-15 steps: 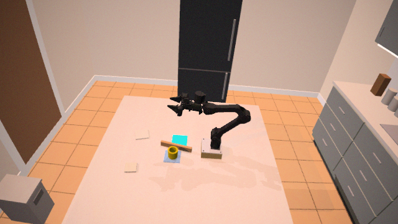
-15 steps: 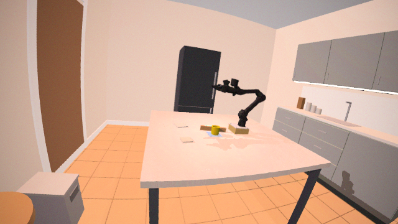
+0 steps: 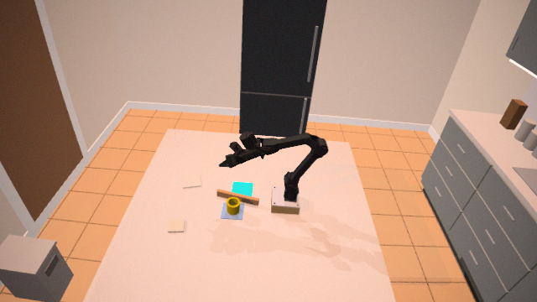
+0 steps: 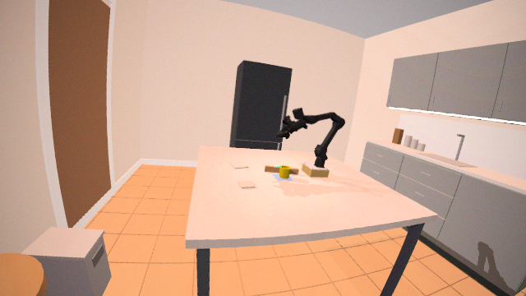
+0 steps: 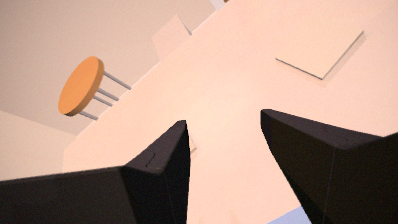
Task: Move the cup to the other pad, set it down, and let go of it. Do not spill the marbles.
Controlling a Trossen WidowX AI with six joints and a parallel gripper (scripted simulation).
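A yellow cup [image 3: 233, 206] [image 4: 284, 172] stands upright on the blue pad [image 3: 226, 215] [image 4: 290, 179]. Marbles inside it cannot be made out. A corner of the blue pad [image 5: 292, 218] shows at the bottom of the wrist view. The cyan pad [image 3: 242, 188] lies on the other side of a low brown bar [image 3: 222, 194] [image 4: 271, 168], with nothing on it. My gripper [image 3: 221, 164] [image 4: 279, 136] [image 5: 223, 123] is in the air, high above the table and away from the cup. Its fingers are partly open, with nothing between them.
Two flat pale tiles lie on the table, one farther back [image 3: 192, 182] [image 4: 239, 165] and one nearer the front [image 3: 176, 226] [image 4: 246, 184]. The low bar stands between the two pads. The arm's base [image 3: 285, 205] [image 4: 315, 170] is right of the pads.
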